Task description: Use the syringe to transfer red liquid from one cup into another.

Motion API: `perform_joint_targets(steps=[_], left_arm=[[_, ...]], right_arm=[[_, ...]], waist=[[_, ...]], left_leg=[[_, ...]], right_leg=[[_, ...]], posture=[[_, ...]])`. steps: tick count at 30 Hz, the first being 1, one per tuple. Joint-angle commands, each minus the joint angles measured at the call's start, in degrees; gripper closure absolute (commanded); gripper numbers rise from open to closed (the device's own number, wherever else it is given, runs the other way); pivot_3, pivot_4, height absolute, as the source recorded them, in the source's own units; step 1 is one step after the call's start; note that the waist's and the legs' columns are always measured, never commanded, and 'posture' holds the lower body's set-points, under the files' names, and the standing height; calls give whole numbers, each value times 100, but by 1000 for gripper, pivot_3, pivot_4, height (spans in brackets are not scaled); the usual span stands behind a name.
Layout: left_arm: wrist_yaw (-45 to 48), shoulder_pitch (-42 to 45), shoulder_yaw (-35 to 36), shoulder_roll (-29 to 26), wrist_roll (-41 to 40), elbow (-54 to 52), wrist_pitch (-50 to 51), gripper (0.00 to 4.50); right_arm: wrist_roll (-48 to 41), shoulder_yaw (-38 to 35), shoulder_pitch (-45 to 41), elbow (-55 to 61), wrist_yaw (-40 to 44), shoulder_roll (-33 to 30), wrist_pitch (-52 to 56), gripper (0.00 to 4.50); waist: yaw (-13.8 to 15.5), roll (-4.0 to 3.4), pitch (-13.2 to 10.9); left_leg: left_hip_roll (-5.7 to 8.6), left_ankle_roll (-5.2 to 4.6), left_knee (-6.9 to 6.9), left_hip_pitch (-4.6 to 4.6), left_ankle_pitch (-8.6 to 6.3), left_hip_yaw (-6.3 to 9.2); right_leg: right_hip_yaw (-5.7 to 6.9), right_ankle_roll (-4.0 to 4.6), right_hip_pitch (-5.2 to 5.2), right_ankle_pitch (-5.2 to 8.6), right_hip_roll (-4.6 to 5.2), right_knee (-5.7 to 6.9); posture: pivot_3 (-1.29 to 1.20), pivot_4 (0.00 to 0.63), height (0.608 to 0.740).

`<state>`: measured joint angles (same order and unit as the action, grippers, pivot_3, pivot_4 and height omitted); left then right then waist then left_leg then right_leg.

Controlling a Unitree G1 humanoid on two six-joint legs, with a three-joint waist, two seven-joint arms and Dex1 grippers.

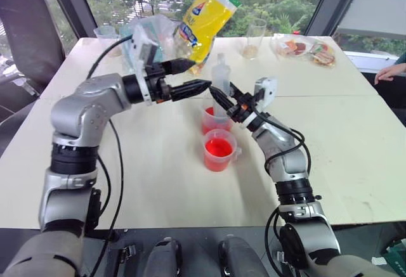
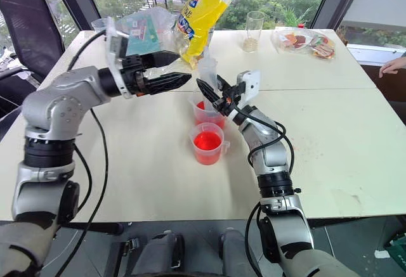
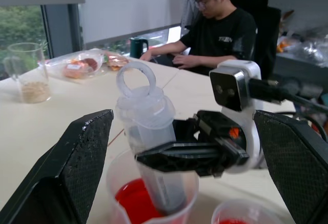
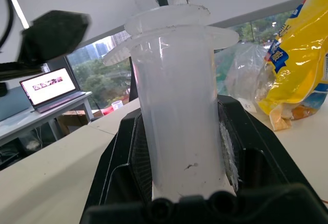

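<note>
So, quick rundown of what's on the table [image 1: 158,182] right now:

Right gripper [image 1: 223,97]: clamped around the barrel of the syringe [image 1: 220,87], holding it upright with the lower end down inside the far cup [image 1: 212,122].
Left gripper [image 1: 196,77]: spread wide, holding nothing, hanging just beside the top of the syringe, fingertips pointing at it.
Cups: two clear ones touching or nearly so at mid-table. The near cup [image 1: 219,151] has a small side lip and stands free; both have red liquid [image 1: 219,148] in them.
Head views: the whole layout, with a yellow snack bag [image 1: 206,14] standing at the far edge, a tall glass [image 1: 254,39] with beige stuff in it, and packaged snacks [image 1: 304,47] in the far right corner.
Left wrist view only: the ring-shaped plunger top [image 3: 136,80] pushed down close to the barrel flange, the syringe tip dipping into the red, and a person [image 3: 218,29] in a black shirt sitting at the next desk beside a dark mug [image 3: 136,47].
Right wrist view only: the black pads [image 4: 141,157] pressed on both sides of the barrel, plus an open laptop [image 4: 51,88] on a desk in the background.
Writing: the yellow bag has a blue and red logo, but I can't read the lettering.
</note>
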<state>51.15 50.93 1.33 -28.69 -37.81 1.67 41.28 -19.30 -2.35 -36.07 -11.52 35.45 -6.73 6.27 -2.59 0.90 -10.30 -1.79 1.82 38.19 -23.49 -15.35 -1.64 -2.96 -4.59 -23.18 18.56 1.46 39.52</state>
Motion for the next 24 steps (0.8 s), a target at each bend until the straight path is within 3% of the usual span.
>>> perform_joint_targets(steps=[1,24], left_arm=[[116,294,-69,129,165,198,-253,0],[431,721,-220,828,446,1022,-407,0]], right_arm=[[66,101,10,-126,59,-38,1,3114],[298,350,-107,-285,303,-258,4,3114]], waist=[[-1,0,0],[2,2,1]], left_leg=[[0,1,0,0,1,0],[0,3,2,8,2,1]], right_leg=[[0,0,0,0,0,2],[0,0,6,0,0,5]], posture=[[0,150,740],[0,150,740]])
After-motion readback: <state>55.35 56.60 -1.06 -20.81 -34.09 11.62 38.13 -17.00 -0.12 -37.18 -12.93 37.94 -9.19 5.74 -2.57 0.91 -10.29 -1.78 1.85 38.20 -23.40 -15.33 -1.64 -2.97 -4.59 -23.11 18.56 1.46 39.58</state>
